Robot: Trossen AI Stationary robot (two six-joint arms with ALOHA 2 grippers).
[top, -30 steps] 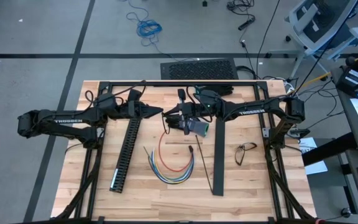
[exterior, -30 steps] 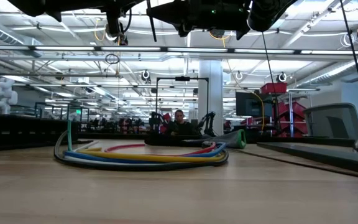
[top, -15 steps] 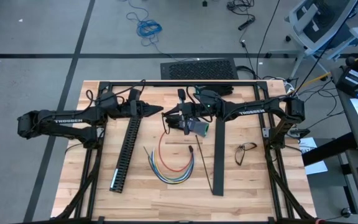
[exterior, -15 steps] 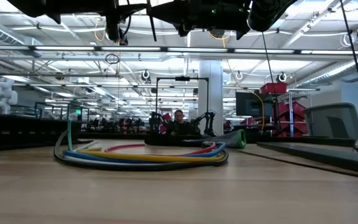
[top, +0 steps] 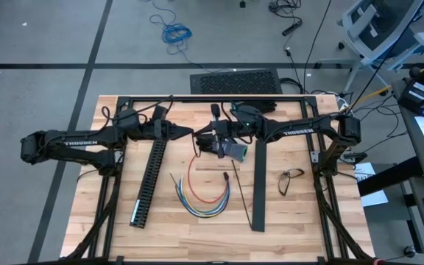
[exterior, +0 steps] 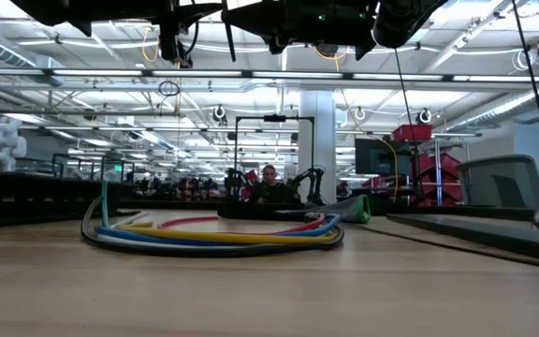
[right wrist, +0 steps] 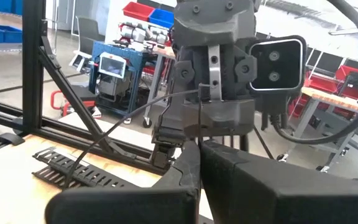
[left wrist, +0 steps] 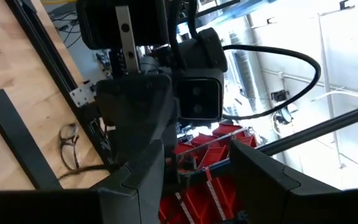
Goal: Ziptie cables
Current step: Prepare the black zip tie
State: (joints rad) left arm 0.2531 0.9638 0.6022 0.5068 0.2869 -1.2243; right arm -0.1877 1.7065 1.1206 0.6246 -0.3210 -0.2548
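Both grippers meet mid-air at frame centre, above the cables [top: 203, 193]: right gripper [top: 206, 142] jaws closed pinching a thin black ziptie [right wrist: 199, 106], left gripper [top: 192, 133] jaws half open, apparently to take it.

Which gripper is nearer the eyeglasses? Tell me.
Right. The right gripper hangs mid-table, up-left of the eyeglasses; the left gripper faces it from slightly farther away.

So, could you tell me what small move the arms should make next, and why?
Probably ease the right pincer toward the left one, to pass the strip. It is shut, nose to nose with the open left pincer in the air, with a thin black strip between them, perhaps the tie. The cables lie loose and untied on the table below.
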